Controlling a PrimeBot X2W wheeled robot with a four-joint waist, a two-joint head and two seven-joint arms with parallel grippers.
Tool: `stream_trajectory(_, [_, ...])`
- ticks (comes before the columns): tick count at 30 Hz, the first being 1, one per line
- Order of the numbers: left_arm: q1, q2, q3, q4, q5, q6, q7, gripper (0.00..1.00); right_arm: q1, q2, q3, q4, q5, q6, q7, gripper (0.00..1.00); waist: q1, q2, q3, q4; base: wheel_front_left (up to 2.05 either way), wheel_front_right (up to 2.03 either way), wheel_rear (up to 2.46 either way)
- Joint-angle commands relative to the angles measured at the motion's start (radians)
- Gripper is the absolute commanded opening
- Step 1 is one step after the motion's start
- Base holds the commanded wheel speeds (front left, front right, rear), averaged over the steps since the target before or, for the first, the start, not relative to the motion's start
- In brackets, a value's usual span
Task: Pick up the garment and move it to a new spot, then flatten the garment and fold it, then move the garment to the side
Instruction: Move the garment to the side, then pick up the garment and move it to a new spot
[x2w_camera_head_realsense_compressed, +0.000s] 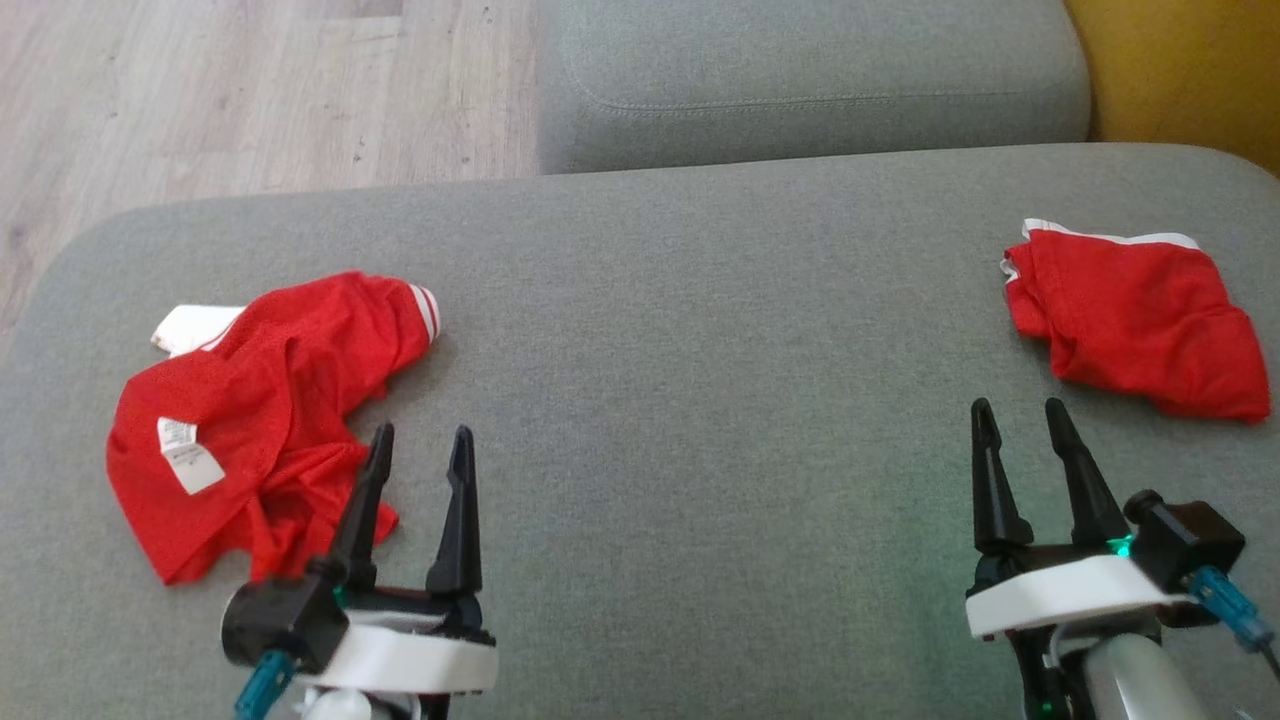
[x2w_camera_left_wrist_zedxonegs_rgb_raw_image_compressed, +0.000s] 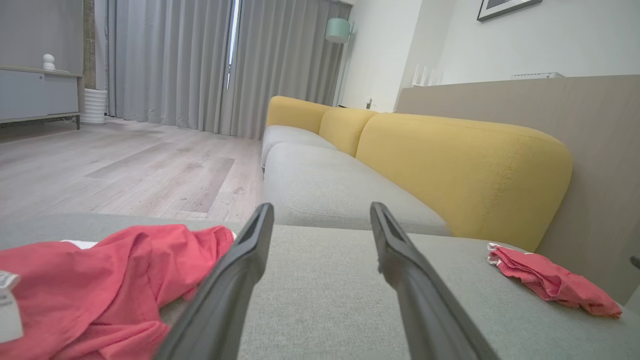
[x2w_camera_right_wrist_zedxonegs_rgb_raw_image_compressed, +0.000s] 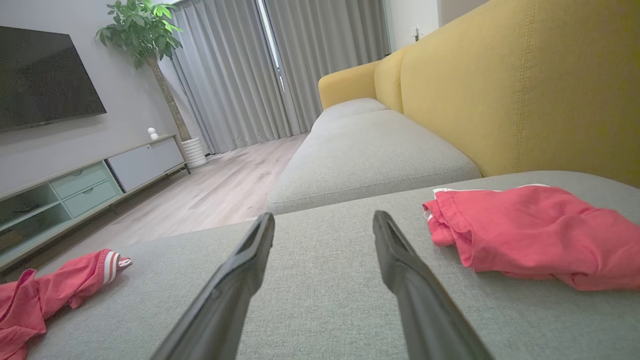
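Note:
A crumpled red garment (x2w_camera_head_realsense_compressed: 260, 410) with white trim and a white label lies on the grey sofa cushion (x2w_camera_head_realsense_compressed: 700, 380) at the left; it is also in the left wrist view (x2w_camera_left_wrist_zedxonegs_rgb_raw_image_compressed: 100, 285). My left gripper (x2w_camera_head_realsense_compressed: 420, 440) hovers open just right of its lower edge, nothing between the fingers. A second red garment (x2w_camera_head_realsense_compressed: 1135, 315), folded, rests at the far right of the cushion, also in the right wrist view (x2w_camera_right_wrist_zedxonegs_rgb_raw_image_compressed: 540, 235). My right gripper (x2w_camera_head_realsense_compressed: 1020, 415) stands open a little below and left of it, holding nothing.
Another grey seat cushion (x2w_camera_head_realsense_compressed: 810, 80) lies beyond, with the yellow sofa back (x2w_camera_head_realsense_compressed: 1180, 70) at the right. Wooden floor (x2w_camera_head_realsense_compressed: 200, 90) is past the cushion's left and far edge. A TV cabinet (x2w_camera_right_wrist_zedxonegs_rgb_raw_image_compressed: 90, 185) and a potted plant (x2w_camera_right_wrist_zedxonegs_rgb_raw_image_compressed: 145, 35) stand across the room.

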Motion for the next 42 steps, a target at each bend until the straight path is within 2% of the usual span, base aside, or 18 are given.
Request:
stream_trajectory(1, [-0.021, 0.002, 0.039, -0.034, -0.005, 0.000, -0.005, 1.00, -0.026, -0.002, 0.018, -0.041, -0.002, -0.001, -0.013, 1.00, 0.0000, -0.0001, 0.002, 0.001, 0.00, 0.00, 0.00])
stream_trajectory(13, [-0.031, 0.002, 0.032, -0.044, -0.007, 0.008, -0.005, 1.00, -0.030, -0.002, 0.018, -0.081, -0.008, -0.001, -0.014, 1.00, 0.0000, -0.0001, 0.009, 0.014, 0.00, 0.00, 0.00])
stream_trajectory(31, [-0.029, 0.002, 0.027, -0.044, 0.005, 0.009, -0.005, 1.00, -0.022, -0.002, 0.027, -0.076, 0.002, -0.001, -0.014, 1.00, 0.0000, -0.0001, 0.004, 0.027, 0.00, 0.00, 0.00])
stream_trajectory(37, [-0.033, 0.002, 0.043, -0.040, 0.019, 0.015, -0.005, 1.00, -0.022, -0.002, 0.055, -0.072, 0.006, -0.001, -0.014, 1.00, 0.0000, -0.0001, 0.005, 0.087, 0.00, 0.00, 0.00])
stream_trajectory(42, [-0.030, 0.002, 0.072, -0.036, 0.030, 0.017, -0.005, 1.00, -0.005, -0.002, 0.090, -0.069, 0.017, -0.001, -0.014, 1.00, 0.0000, -0.0001, 0.000, 0.186, 0.00, 0.00, 0.00])
